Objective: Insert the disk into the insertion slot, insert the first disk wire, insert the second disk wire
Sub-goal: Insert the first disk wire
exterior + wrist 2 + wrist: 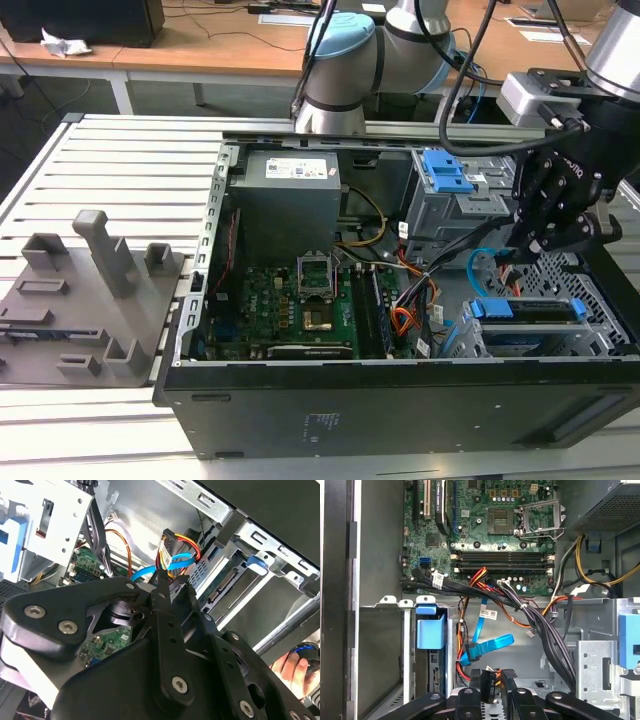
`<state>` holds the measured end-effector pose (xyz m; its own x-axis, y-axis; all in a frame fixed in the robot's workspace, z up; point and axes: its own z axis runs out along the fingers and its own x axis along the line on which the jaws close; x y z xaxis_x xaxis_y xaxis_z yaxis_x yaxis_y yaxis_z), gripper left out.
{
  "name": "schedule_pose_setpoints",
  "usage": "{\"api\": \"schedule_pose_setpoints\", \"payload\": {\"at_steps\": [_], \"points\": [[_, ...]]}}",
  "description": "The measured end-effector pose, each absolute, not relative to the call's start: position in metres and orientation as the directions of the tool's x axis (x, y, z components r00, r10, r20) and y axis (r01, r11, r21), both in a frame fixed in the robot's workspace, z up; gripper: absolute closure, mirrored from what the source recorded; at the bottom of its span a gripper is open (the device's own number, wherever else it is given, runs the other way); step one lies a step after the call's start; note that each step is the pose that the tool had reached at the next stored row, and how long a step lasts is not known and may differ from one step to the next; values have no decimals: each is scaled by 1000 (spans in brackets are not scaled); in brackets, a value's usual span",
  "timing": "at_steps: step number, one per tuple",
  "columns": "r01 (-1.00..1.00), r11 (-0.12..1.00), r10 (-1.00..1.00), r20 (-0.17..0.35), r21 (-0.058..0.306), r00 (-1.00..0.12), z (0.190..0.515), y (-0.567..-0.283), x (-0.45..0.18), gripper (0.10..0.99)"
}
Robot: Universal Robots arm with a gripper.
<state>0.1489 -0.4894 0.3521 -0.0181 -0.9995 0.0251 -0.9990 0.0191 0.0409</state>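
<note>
The disk [527,310], edged by its blue carrier, lies inside the insertion slot [592,300], the low perforated cage at the exterior view's right. Just above and behind it hangs my gripper [535,245]. In the first wrist view the gripper [490,681] is part open around the dark plug of the first disk wire [494,669], a red-orange bundle. The second disk wire [490,645], a light-blue loop, hangs free just beyond the fingertips. In the second wrist view the gripper [166,580] points at the disk's connector end [225,586], with the bundle [176,550] and blue cable [145,571] at its tip.
A taller grey cage with a blue latch [445,175] stands behind the slot. The motherboard [300,300] and power supply [290,195] fill the case's left half. Black cable bundles [540,625] cross near the gripper. A grey fixture [80,290] sits outside. A person's hand [292,667] is nearby.
</note>
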Motion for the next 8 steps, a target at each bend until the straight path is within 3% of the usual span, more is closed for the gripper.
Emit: {"api": "schedule_pose_setpoints", "payload": {"at_steps": [4,6,8], "points": [[-999,19,-999,30,41,-18,352,-489,149,800],[-999,19,-999,31,41,-18,352,-489,149,922],[-999,19,-999,31,41,-18,352,-489,149,922]]}}
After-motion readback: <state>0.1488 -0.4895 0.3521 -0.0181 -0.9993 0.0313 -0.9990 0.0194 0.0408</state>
